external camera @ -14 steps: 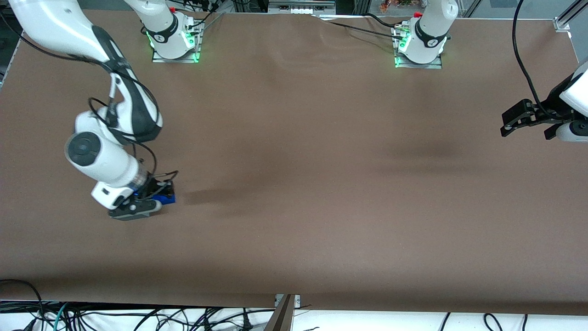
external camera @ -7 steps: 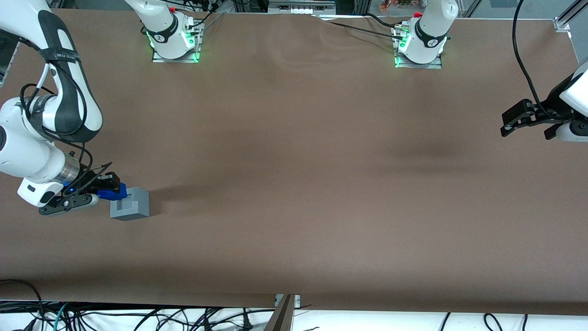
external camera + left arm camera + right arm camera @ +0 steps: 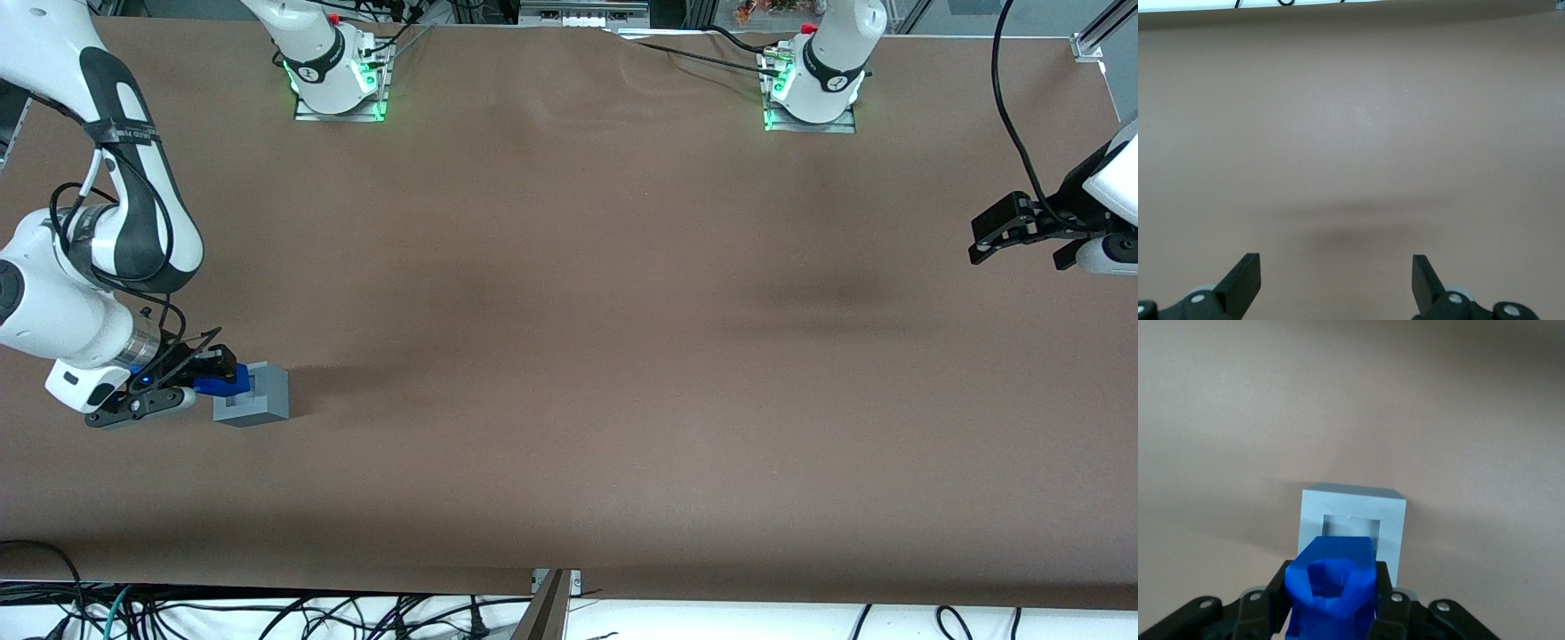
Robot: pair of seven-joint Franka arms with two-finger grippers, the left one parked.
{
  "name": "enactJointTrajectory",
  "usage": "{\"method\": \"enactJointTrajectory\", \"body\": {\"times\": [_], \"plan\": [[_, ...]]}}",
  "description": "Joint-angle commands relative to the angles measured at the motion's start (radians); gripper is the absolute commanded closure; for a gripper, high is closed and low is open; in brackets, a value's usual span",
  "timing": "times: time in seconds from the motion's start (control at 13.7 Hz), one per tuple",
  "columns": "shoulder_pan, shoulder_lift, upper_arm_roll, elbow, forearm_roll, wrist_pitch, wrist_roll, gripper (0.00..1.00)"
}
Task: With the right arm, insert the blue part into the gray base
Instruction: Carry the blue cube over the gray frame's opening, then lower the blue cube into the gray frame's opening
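The gray base rests on the brown table toward the working arm's end, its square recess facing the gripper. In the right wrist view the gray base shows the recess straight ahead. My right gripper is well above the table, pointing nearly straight down, shut on the blue part. The blue part's tip is right at the base's recessed face. In the wrist view the blue part sits clamped between the black fingers, its front end overlapping the recess opening.
The two arm mounts with green lights stand farther from the front camera. Cables hang along the table's near edge. The table is covered in brown cloth.
One second ago the arm stood over the base and hid it. It swung out toward the table's end, uncovering the base, then edged the blue part closer to the recess.
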Motion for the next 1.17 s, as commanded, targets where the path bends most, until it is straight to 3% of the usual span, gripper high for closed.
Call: {"method": "enactJointTrajectory", "body": {"times": [0.0, 0.95, 1.1], "plan": [[-0.008, 0.027, 0.001, 0.025, 0.019, 0.013, -0.012, 0.90], [-0.008, 0.067, 0.001, 0.037, 0.019, 0.050, 0.027, 0.90], [-0.008, 0.070, 0.001, 0.034, 0.019, 0.071, 0.027, 0.86]]}}
